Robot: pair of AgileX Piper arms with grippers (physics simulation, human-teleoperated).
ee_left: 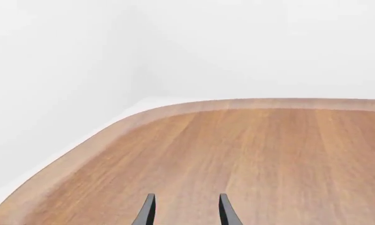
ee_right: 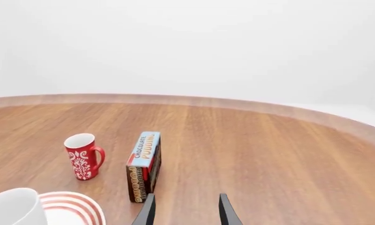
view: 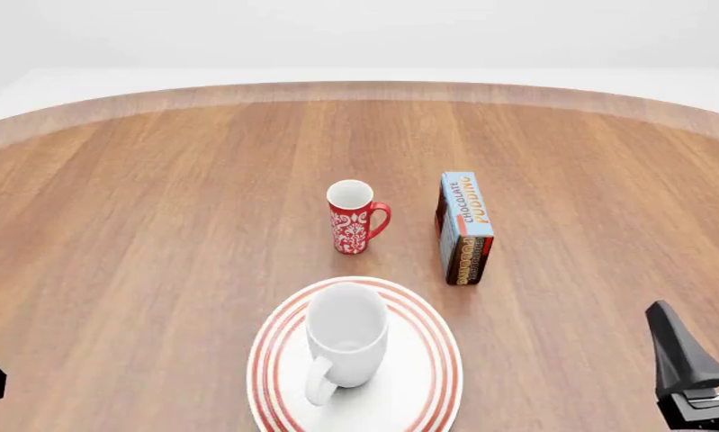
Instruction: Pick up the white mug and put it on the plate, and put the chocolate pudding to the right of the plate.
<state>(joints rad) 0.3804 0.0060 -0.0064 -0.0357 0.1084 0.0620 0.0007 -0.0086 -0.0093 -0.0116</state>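
Note:
The white mug (view: 345, 337) stands upright on the red-ringed plate (view: 437, 364) near the table's front edge, its handle toward the front. The chocolate pudding (view: 465, 228) stands on a narrow side, behind and to the right of the plate, a small gap away from its rim. In the right wrist view the chocolate pudding (ee_right: 144, 164) lies ahead of my right gripper (ee_right: 186, 212), with the white mug (ee_right: 12, 208) and the plate (ee_right: 78, 205) at the frame's edge. My right gripper (view: 710, 337) hangs open and empty at the front right. My left gripper (ee_left: 186, 212) is open and empty over bare wood.
A slim red mug with a white pattern (view: 353, 219) stands upright behind the plate, just left of the pudding, and also shows as the red mug (ee_right: 82, 157) in the right wrist view. The rounded table edge (ee_left: 112, 129) curves ahead of the left gripper.

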